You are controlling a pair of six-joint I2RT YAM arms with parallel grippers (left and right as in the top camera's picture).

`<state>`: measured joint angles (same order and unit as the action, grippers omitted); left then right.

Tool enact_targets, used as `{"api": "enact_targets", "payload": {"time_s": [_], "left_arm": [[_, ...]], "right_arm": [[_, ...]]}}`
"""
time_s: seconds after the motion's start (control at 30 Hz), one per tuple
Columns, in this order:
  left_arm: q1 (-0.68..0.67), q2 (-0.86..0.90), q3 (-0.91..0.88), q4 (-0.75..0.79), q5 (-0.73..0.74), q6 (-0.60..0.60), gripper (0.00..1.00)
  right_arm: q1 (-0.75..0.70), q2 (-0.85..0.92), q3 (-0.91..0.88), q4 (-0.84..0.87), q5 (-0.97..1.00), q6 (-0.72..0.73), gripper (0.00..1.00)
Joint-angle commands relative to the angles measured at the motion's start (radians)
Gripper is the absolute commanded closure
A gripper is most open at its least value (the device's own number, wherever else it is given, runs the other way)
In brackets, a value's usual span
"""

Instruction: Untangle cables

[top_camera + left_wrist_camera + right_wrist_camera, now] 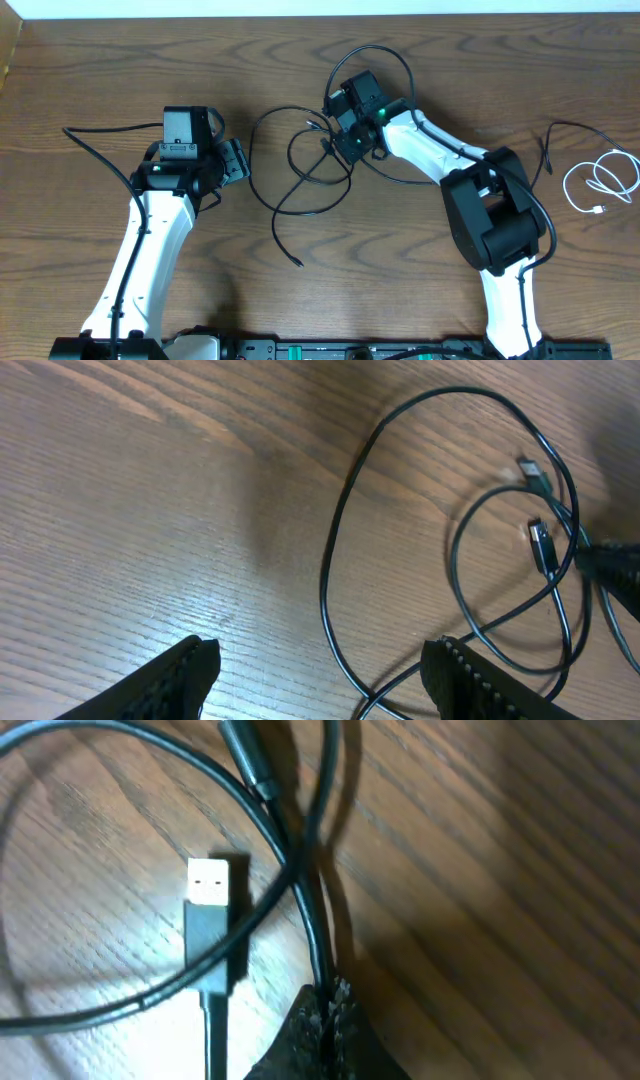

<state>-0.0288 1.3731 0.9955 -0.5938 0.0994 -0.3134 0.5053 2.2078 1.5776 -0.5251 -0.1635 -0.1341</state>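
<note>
My right tool (328,1016) is pinched fully together on one strand of the black cables (310,172). In the right wrist view its two pads meet with the cord running up out of them and crossing another strand just above. A USB plug (208,910) with a pale metal end lies flat on the wooden surface (120,70) just left of that pinch, not touching the tool. My left tool (320,654) stands wide apart and holds nothing. In its wrist view a long black loop sweeps across the gap between the fingers (478,678) and passes close by the right-hand one, though I cannot tell if it touches. From overhead the black tangle sits mid-surface between the two arms, its loops overlapping several times, with one loose end trailing toward the arm bases. Well apart on the far right lie a coiled white cable (600,183) and, near it, a separate black cord (546,150), both clear of the knot.
</note>
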Motion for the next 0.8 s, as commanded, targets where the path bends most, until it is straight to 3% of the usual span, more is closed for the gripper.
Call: {"api": "enact_targets", "payload": {"time_s": [0.0,0.27,0.53,0.77], "left_arm": [[0.004,0.002,0.020,-0.001,-0.005,0.006,0.30],[0.004,0.002,0.020,-0.001,-0.005,0.006,0.30],[0.004,0.002,0.020,-0.001,-0.005,0.006,0.30],[0.004,0.002,0.020,-0.001,-0.005,0.006,0.30]], "right_arm": [[-0.040,-0.126,0.018,-0.016,0.042,0.063,0.99],[-0.122,-0.418,0.019,-0.087,0.215,0.066,0.99],[-0.278,-0.661,0.019,-0.036,0.373,0.076,0.99],[-0.434,-0.753,0.019,-0.015,0.326,0.140,0.99]]}}
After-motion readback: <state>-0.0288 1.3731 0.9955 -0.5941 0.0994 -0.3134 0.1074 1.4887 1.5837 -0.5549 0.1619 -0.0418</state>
